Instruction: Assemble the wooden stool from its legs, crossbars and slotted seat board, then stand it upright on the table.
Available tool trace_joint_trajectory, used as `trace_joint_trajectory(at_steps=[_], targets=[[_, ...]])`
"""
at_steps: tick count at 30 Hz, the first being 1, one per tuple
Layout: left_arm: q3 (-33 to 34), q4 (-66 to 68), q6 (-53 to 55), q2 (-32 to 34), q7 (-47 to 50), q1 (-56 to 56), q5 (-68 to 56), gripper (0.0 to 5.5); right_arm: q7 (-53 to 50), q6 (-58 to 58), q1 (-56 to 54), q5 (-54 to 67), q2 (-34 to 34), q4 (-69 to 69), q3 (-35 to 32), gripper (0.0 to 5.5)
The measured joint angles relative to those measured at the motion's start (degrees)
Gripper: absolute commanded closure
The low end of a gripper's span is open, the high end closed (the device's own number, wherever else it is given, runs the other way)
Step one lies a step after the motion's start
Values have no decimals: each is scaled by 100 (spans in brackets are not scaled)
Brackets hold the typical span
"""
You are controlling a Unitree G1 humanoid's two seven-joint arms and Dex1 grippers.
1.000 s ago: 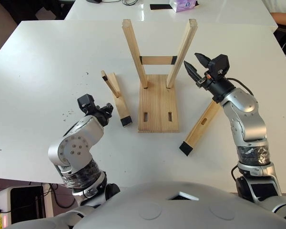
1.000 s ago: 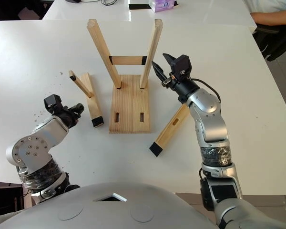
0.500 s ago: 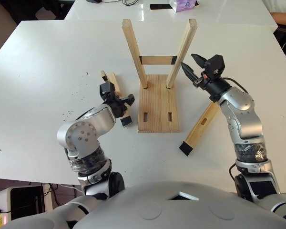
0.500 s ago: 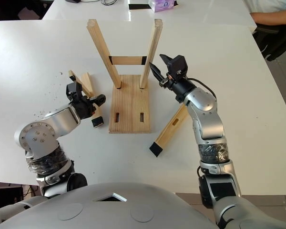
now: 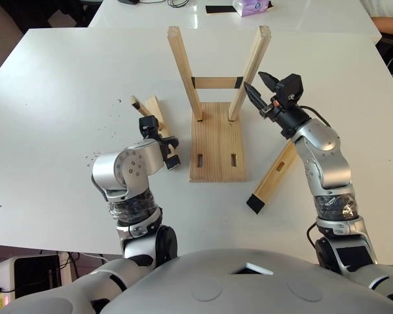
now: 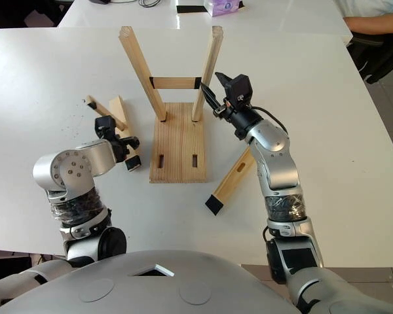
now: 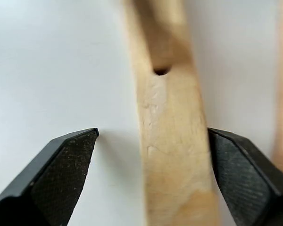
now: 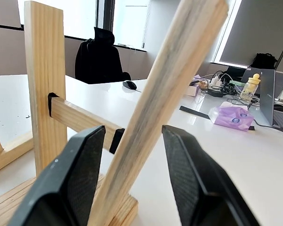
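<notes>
White table [image 5: 65, 85]. Directly on it: seat board [image 5: 216, 140], flat, mid-table; loose leg [image 5: 275, 171], black-capped, just right of the board; leg-and-crossbar piece [image 5: 155, 108] to its left; dark specks [image 5: 90, 156] farther left.

Flat seat board [image 5: 216, 154], two legs [image 5: 185, 72] inserted

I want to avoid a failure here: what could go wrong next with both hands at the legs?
The right hand stands open astride the leaning upright leg; a sideways push may lever it from the seat board. The left hand straddles the leg-and-crossbar piece off centre, so closing may skew it.
</notes>
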Motion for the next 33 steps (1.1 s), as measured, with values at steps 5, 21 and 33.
trace_joint_trajectory(at_steps=[5,21,33], targets=[[67,-167,1,6,-157,40,110,195,-50,1,40,-1,36,-24,1,329],[-221,-402,-186,597,-1399,709,-111,343,-245,0,97,-12,141,-81,7,329],[1290,1407,-2954,1416,-2338,-924,-314,343,-606,163,-502,326,466,-209,-471,329]])
